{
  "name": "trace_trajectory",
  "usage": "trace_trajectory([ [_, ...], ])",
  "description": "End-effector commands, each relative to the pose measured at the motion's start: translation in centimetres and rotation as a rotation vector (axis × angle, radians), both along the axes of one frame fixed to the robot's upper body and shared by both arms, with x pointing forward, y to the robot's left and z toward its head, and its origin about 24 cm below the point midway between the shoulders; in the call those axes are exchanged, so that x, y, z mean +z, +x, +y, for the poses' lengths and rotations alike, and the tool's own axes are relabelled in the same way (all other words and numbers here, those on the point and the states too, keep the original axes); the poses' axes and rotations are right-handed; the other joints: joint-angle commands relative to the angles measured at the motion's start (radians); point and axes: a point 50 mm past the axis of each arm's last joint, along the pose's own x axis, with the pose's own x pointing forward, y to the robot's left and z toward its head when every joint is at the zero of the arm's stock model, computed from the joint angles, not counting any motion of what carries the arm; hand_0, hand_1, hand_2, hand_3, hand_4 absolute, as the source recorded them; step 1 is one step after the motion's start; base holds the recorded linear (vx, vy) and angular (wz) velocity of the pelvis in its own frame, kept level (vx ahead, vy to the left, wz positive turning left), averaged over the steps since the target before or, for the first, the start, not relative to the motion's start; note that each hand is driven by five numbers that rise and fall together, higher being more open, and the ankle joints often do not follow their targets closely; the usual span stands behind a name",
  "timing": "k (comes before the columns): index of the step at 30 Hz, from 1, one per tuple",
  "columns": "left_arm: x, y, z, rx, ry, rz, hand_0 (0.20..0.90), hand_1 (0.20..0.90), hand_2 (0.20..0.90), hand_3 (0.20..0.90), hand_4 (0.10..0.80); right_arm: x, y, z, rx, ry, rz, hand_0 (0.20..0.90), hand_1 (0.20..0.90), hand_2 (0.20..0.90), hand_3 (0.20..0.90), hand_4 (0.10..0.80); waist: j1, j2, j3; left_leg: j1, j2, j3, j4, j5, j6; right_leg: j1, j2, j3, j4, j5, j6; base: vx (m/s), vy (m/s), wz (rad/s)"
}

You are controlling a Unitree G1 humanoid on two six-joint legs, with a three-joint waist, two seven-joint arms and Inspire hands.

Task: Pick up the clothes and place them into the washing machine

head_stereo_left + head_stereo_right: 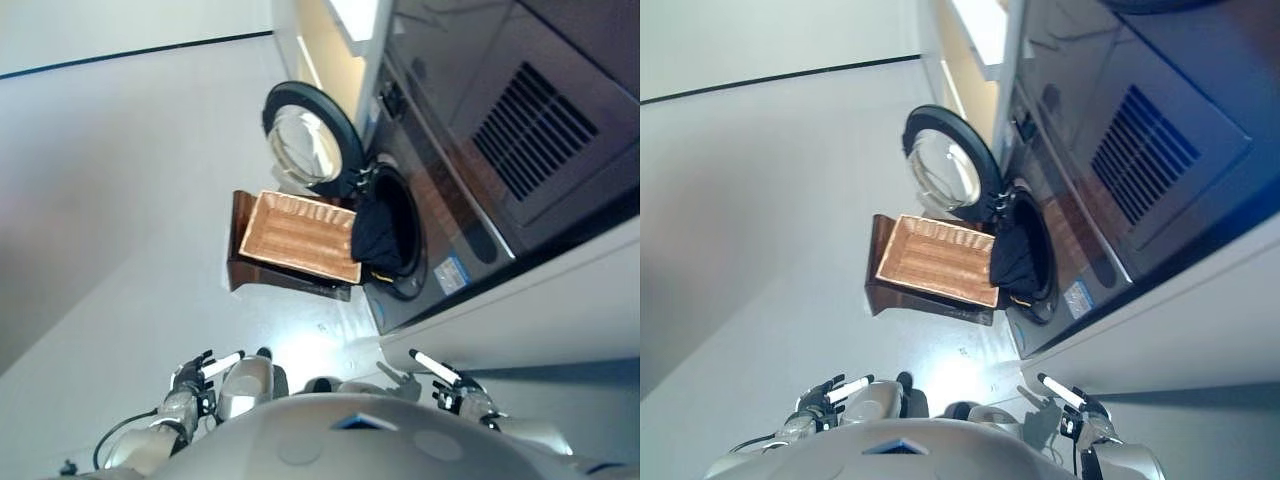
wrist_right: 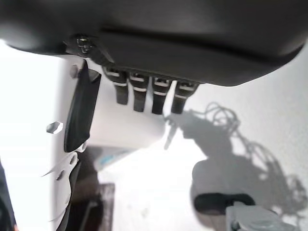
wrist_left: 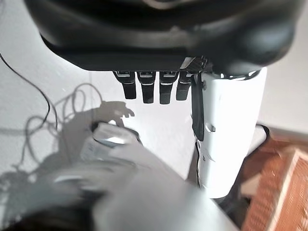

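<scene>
Dark clothes [image 1: 378, 240] hang in the round opening of the washing machine [image 1: 455, 190], partly draped over its lower rim. The machine's door [image 1: 308, 140] stands swung open. A wicker basket [image 1: 300, 238] sits on a brown stool right in front of the opening, with nothing visible inside it. My left hand [image 1: 192, 377] is low beside my body, fingers straight, holding nothing. My right hand [image 1: 452, 388] is low on the other side, also open and free. Both wrist views show straight fingers [image 3: 144, 89] and fingers [image 2: 144, 96] over bare floor.
The brown stool [image 1: 240, 250] under the basket stands on pale floor. A light wall with a dark line runs behind. The machine's dark panel with a vent grille [image 1: 530, 125] fills the upper right side.
</scene>
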Motion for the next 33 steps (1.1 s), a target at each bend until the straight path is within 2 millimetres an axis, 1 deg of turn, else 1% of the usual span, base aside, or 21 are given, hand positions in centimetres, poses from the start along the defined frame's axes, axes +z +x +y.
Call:
trace_trajectory([
  [1,0.8,3.7,-0.5,-0.049,0.014,-0.146,0.900,0.900,0.900,0.900,0.800,0.3,0.1,-0.7,-0.080,-0.026,-0.059,0.900,0.900,0.900,0.900,0.800,-0.033,0.005,-0.060,0.068,0.126,0.122,-0.001,0.059,0.051,-0.110,-0.084,-0.026,-0.069,0.104,0.156,-0.075,0.080,0.79],
  [2,0.8,3.9,-0.5,-0.056,0.009,-0.148,0.900,0.900,0.900,0.900,0.800,0.3,-0.1,-0.8,-0.089,-0.025,-0.057,0.900,0.900,0.900,0.900,0.800,-0.045,0.008,-0.068,0.115,0.168,0.147,0.031,0.064,0.039,-0.113,-0.093,-0.057,-0.063,0.104,0.155,-0.132,0.133,1.03],
  [4,1.1,5.2,-0.6,-0.077,0.007,-0.179,0.900,0.900,0.900,0.900,0.800,0.3,-0.6,-0.9,-0.117,-0.025,-0.049,0.900,0.900,0.900,0.900,0.800,-0.067,0.023,-0.085,0.202,0.184,0.132,0.020,0.063,0.022,-0.132,-0.110,-0.115,-0.044,0.107,0.159,-0.201,0.228,0.91],
  [5,1.4,6.3,-1.0,-0.107,-0.003,-0.209,0.900,0.900,0.900,0.900,0.800,0.2,-1.1,-1.0,-0.138,-0.023,-0.040,0.900,0.900,0.900,0.900,0.800,-0.085,0.041,-0.097,0.261,0.163,0.091,-0.023,0.045,0.009,-0.149,-0.123,-0.148,-0.033,0.119,0.169,-0.175,0.226,0.92],
  [6,1.4,6.3,-1.0,-0.108,-0.002,-0.210,0.900,0.900,0.900,0.900,0.800,0.2,-1.1,-1.0,-0.139,-0.022,-0.040,0.900,0.900,0.900,0.900,0.800,-0.089,0.037,-0.099,0.258,0.158,0.088,-0.027,0.050,0.011,-0.152,-0.129,-0.150,-0.033,0.120,0.169,-0.154,0.246,1.30],
  [7,1.5,6.7,-1.2,-0.118,-0.010,-0.225,0.900,0.900,0.900,0.900,0.800,0.2,-1.4,-0.9,-0.139,-0.018,-0.029,0.900,0.900,0.900,0.900,0.800,-0.096,0.047,-0.109,0.288,0.135,0.064,-0.073,0.010,0.009,-0.168,-0.135,-0.156,-0.026,0.134,0.180,-0.069,0.177,1.06],
  [8,1.5,6.8,-1.3,-0.127,-0.011,-0.228,0.900,0.900,0.900,0.900,0.800,0.1,-1.6,-0.9,-0.137,-0.016,-0.018,0.900,0.900,0.900,0.900,0.800,-0.100,0.060,-0.113,0.304,0.130,0.064,-0.122,-0.029,0.012,-0.177,-0.134,-0.151,-0.020,0.141,0.187,-0.123,0.384,1.19],
  [9,1.7,7.4,-1.6,-0.175,-0.007,-0.236,0.900,0.900,0.900,0.900,0.800,0.0,-1.8,-0.4,-0.146,-0.007,-0.020,0.900,0.900,0.900,0.900,0.800,-0.104,0.060,-0.114,0.301,0.127,0.096,-0.181,-0.051,0.020,-0.182,-0.159,-0.158,-0.010,0.160,0.200,-0.090,0.286,1.05],
  [12,1.8,7.5,-1.3,-0.198,0.003,-0.237,0.900,0.900,0.900,0.900,0.800,-0.1,-1.6,-0.1,-0.153,0.006,-0.027,0.900,0.900,0.900,0.900,0.800,-0.104,0.048,-0.120,0.309,0.105,0.095,-0.232,-0.073,0.026,-0.190,-0.194,-0.160,-0.006,0.184,0.221,-0.062,0.284,0.72],
  [14,2.0,7.6,-1.0,-0.216,0.020,-0.244,0.900,0.900,0.900,0.900,0.800,-0.2,-1.8,0.1,-0.160,0.016,-0.024,0.900,0.900,0.900,0.900,0.800,-0.098,0.039,-0.113,0.319,0.067,0.110,-0.283,-0.120,0.049,-0.195,-0.238,-0.161,-0.007,0.220,0.249,-0.122,0.394,0.21],
  [15,1.9,7.3,-0.9,-0.225,0.023,-0.234,0.900,0.900,0.900,0.900,0.800,-0.3,-1.9,0.5,-0.161,0.027,-0.017,0.900,0.900,0.900,0.900,0.800,-0.098,0.030,-0.102,0.315,0.028,0.125,-0.301,-0.137,0.069,-0.205,-0.273,-0.150,-0.006,0.248,0.271,-0.133,0.335,0.17],
  [19,1.8,7.0,-0.7,-0.222,0.029,-0.215,0.900,0.900,0.900,0.900,0.800,-0.5,-1.9,1.0,-0.144,0.048,-0.012,0.900,0.900,0.900,0.900,0.800,-0.094,0.030,-0.064,0.315,-0.020,0.152,-0.342,-0.140,0.106,-0.242,-0.314,-0.128,0.049,0.268,0.295,-0.173,0.291,0.07],
  [20,1.8,7.1,-0.6,-0.242,0.032,-0.209,0.900,0.900,0.900,0.900,0.800,-0.5,-1.7,1.1,-0.125,0.051,-0.012,0.900,0.900,0.900,0.900,0.800,-0.102,0.030,-0.050,0.304,-0.031,0.141,-0.347,-0.125,0.116,-0.259,-0.311,-0.081,0.096,0.256,0.292,-0.260,0.306,-0.19],
  [21,1.9,7.4,-0.6,-0.277,0.037,-0.203,0.900,0.900,0.900,0.900,0.800,-0.5,-1.7,1.2,-0.102,0.054,0.000,0.900,0.900,0.900,0.900,0.800,-0.114,0.035,-0.035,0.288,-0.033,0.129,-0.344,-0.111,0.125,-0.278,-0.280,-0.007,0.156,0.240,0.285,-0.267,0.295,-0.09],
  [23,2.2,8.1,-0.6,-0.326,0.047,-0.221,0.900,0.900,0.900,0.900,0.800,-0.6,-1.5,1.5,-0.065,0.068,0.004,0.900,0.900,0.900,0.900,0.800,-0.115,0.055,-0.023,0.250,-0.046,0.118,-0.322,-0.085,0.154,-0.280,-0.193,0.049,0.295,0.181,0.259,-0.291,0.323,0.04],
  [24,2.4,8.5,-0.7,-0.358,0.048,-0.228,0.900,0.900,0.900,0.900,0.800,-0.8,-1.6,2.2,-0.033,0.090,0.007,0.900,0.900,0.900,0.900,0.800,-0.107,0.067,-0.032,0.212,-0.062,0.107,-0.318,-0.060,0.173,-0.249,-0.121,0.052,0.375,0.097,0.232,-0.236,0.239,0.11],
  [25,2.4,8.5,-0.7,-0.358,0.049,-0.229,0.900,0.900,0.900,0.900,0.800,-0.8,-1.6,2.2,-0.032,0.090,0.007,0.900,0.900,0.900,0.900,0.800,-0.107,0.067,-0.035,0.208,-0.062,0.106,-0.319,-0.057,0.173,-0.251,-0.121,0.051,0.372,0.100,0.232,-0.201,0.196,0.19],
  [26,2.3,8.4,-0.7,-0.391,0.056,-0.217,0.900,0.900,0.900,0.900,0.800,-1.0,-1.5,2.9,0.003,0.114,0.002,0.900,0.900,0.900,0.900,0.800,-0.102,0.055,-0.050,0.185,-0.084,0.084,-0.321,-0.042,0.177,-0.186,-0.039,0.105,0.326,0.012,0.206,-0.087,0.058,0.31],
  [28,2.3,8.4,-0.7,-0.387,0.062,-0.215,0.900,0.900,0.900,0.900,0.800,-1.0,-1.3,3.2,0.017,0.116,0.001,0.900,0.900,0.900,0.900,0.800,-0.085,0.042,-0.068,0.174,-0.098,0.082,-0.322,-0.039,0.174,-0.139,-0.048,0.095,0.249,0.002,0.197,-0.084,-0.013,0.23],
  [29,1.9,7.7,-1.0,-0.334,0.054,-0.198,0.900,0.900,0.900,0.900,0.800,-1.1,-1.0,3.6,0.057,0.118,0.003,0.900,0.900,0.900,0.900,0.800,-0.049,0.022,-0.095,0.140,-0.108,0.091,-0.320,-0.047,0.169,-0.073,-0.107,0.084,0.076,0.041,0.223,-0.065,-0.079,0.05],
  [33,1.3,6.4,-1.3,-0.282,0.043,-0.148,0.900,0.900,0.900,0.900,0.800,-1.1,0.3,4.3,0.157,0.121,-0.011,0.900,0.900,0.900,0.900,0.800,-0.040,0.016,-0.108,0.130,-0.089,0.123,-0.320,-0.037,0.163,-0.078,-0.104,0.155,0.011,0.075,0.226,-0.097,-0.098,-0.41],
])
